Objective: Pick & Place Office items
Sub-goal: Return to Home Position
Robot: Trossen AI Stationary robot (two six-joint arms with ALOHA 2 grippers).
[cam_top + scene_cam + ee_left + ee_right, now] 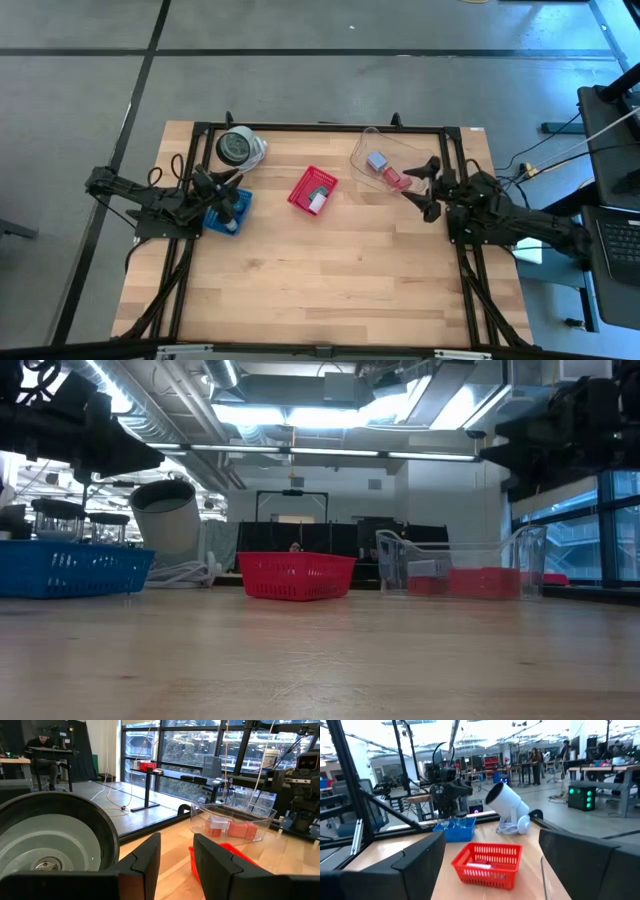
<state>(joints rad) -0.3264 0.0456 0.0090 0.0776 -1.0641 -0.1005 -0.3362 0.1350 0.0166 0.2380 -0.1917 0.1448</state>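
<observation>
i'd retract slowly over the pale wooden table (330, 290): lift the left gripper (238, 190), slightly parted and empty, clear of the blue square tray (243, 210); back the right gripper (422, 188), spread wide, off the clear plastic bin (365, 140) holding red and pale-blue office items (395, 178).

Wooden table (320, 280) holding a red mesh basket (295, 578) mid-table, blue tray (70, 572) left, clear bin (367, 141) right, white cylindrical device (240, 148) beside the tray
</observation>
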